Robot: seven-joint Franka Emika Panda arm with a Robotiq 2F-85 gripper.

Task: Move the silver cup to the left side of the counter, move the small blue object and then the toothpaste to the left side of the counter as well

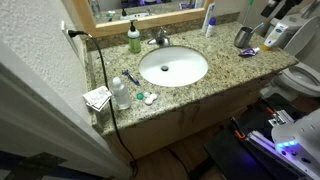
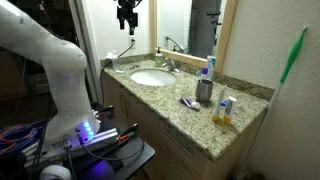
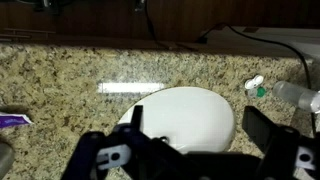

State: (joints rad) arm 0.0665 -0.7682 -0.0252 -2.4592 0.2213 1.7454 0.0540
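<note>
Exterior view, looking down: silver cup stands upright on the counter, at the end beyond the sink. Toothpaste lies flat just beside it, toward the front edge

Exterior view, from the side: gripper hangs high over the sink, pointing down, touching nothing. Silver cup and toothpaste sit well apart from it, further along the counter

Wrist view: gripper has its jaws spread wide and empty, sink bowl directly below and between them. Toothpaste shows only at the left frame edge, well clear of the jaws
</note>
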